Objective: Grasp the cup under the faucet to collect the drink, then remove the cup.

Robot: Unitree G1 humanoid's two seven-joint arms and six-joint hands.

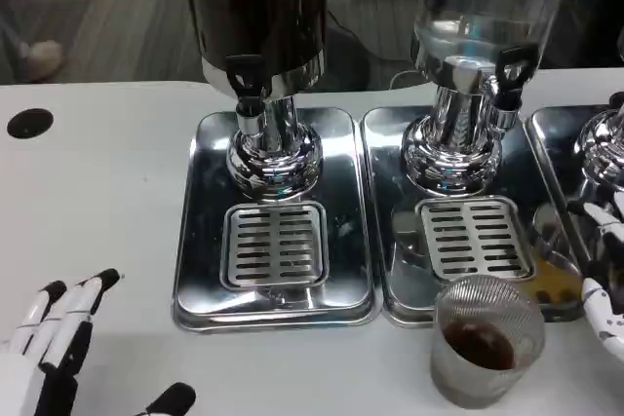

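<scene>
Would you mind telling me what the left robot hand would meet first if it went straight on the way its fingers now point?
Probably the left side edge of the left drip tray; the left robot hand points up and right over bare table, though height is unclear.

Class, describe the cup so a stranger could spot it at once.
Start at the clear dispenser and follow its steel tray to the near edge. There, on the white table, stands the cup: ribbed clear glass with dark drink in the bottom.
</scene>
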